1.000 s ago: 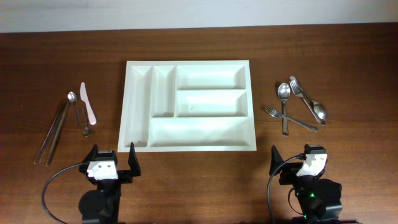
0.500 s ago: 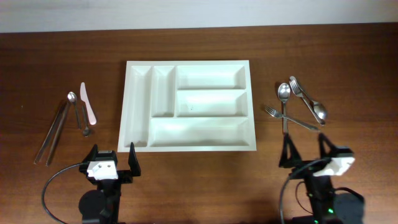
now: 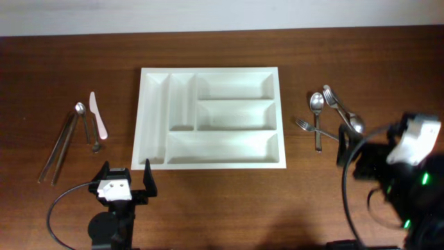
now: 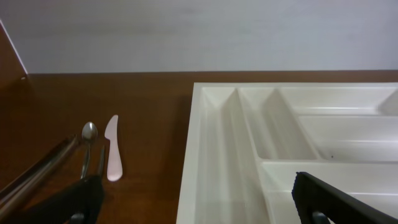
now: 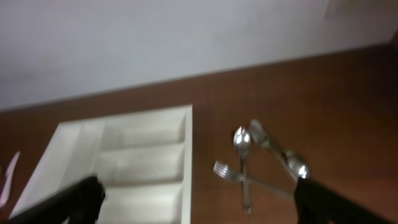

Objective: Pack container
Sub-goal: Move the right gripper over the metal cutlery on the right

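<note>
Empty tray (image 3: 222, 146) lay centre frame, long axis left-right. Left gripper (image 3: 126, 167) and right gripper (image 5: 198, 186) stood wide open, holding nothing. The right was nearer the cutlery (image 3: 333, 118), just up-frame of its jaws.

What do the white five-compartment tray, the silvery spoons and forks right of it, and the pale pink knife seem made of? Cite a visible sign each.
White five-compartment tray: likely moulded plastic, smooth and slightly glossy, with rounded walls.
Silvery spoons and forks: probably polished steel, given the bright reflections.
Pale pink knife: probably plastic, matte and uniformly coloured, with no glints.
</note>
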Controlling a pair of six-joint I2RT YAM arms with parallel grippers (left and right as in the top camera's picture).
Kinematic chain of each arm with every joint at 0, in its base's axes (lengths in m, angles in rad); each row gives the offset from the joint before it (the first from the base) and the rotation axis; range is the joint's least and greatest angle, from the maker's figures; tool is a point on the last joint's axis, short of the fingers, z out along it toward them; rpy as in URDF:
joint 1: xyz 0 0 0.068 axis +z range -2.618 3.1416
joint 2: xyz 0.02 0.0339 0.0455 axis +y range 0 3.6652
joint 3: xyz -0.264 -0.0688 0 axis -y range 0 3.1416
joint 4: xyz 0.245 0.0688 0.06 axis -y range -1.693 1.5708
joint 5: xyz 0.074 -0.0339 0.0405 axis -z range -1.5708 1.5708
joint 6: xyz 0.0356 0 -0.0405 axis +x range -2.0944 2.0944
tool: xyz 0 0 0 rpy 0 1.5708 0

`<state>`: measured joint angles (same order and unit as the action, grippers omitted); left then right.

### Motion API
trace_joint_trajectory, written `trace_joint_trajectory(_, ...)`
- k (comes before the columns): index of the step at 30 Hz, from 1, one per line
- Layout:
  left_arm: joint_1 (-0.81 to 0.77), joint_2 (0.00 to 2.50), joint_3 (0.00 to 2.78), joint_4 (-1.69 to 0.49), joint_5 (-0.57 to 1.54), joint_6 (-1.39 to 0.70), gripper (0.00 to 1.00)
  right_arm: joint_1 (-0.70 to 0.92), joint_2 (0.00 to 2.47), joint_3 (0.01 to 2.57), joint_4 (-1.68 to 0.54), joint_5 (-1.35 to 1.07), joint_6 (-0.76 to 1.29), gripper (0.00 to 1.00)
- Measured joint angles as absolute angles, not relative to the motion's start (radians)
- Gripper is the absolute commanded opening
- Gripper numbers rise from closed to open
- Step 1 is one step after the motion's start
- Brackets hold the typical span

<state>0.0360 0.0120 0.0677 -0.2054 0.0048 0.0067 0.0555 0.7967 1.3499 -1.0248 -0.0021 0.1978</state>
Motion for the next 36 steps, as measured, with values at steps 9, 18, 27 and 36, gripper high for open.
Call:
trace_joint_trajectory(9,0.036,0.012,0.067,-0.204,0.004,0.007,0.99,0.055,1.254,1.776,-1.282,-0.020,0.051,0.99)
trace_joint_trajectory(18,0.036,0.012,0.067,-0.205,0.004,0.007,0.99,-0.030,1.532,1.792,-1.245,-0.088,0.079,0.99)
trace_joint_trajectory(27,0.036,0.012,0.067,-0.204,0.004,0.007,0.99,-0.202,1.843,1.794,-1.238,-0.126,0.206,1.00)
trace_joint_trajectory(36,0.036,0.012,0.067,-0.204,0.004,0.007,0.99,-0.230,1.929,1.788,-1.240,-0.133,0.148,0.93)
